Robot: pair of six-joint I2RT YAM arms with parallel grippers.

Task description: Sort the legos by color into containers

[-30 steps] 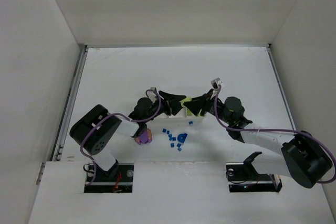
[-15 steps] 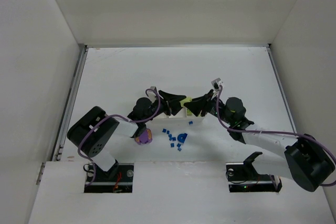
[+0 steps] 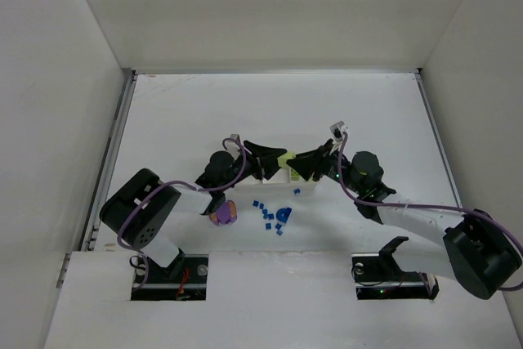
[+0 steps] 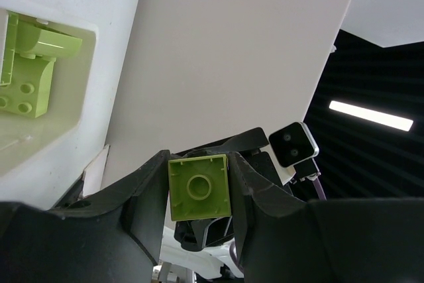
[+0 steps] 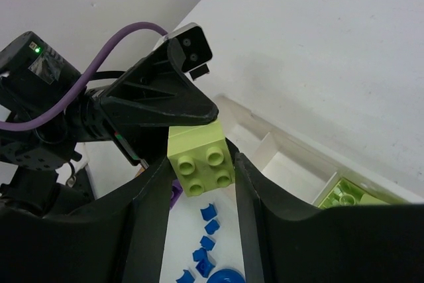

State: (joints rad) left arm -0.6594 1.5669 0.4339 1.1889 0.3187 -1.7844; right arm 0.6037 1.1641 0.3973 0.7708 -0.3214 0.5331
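Left wrist view: the left gripper (image 4: pixel 200 187) is clamping a yellow-green brick (image 4: pixel 199 193) between its two fingers, hollow underside facing the camera.
Right wrist view: the right gripper (image 5: pixel 201 164) is pressing its fingers against both sides of what looks like the same brick, studs facing its camera, with the left gripper's fingers touching the far end.
Why both are holding: judging by the two opposed grips, the arms are either handing the brick across or pulling apart two bricks stuck together; I cannot tell which.
Brick position: it is hanging between the two fingertips, lifted clear above the white tray (image 5: pixel 285 164).
Tray contents: one compartment, off to the upper left of the left fingers, is holding yellow-green pieces (image 4: pixel 26 77); the two compartments just beyond the right fingers are showing bare white.
Likely target: the held brick is probably heading for the compartment with the matching colour.
Unsorted: small blue bricks (image 5: pixel 205 240) and a rounded blue piece (image 5: pixel 228 276) are lying on the table below the right fingers; a purple-and-orange piece (image 3: pixel 222 214) is sitting near the left arm's wrist.
Progress: sorting is looking early, with only the yellow-green colour binned.
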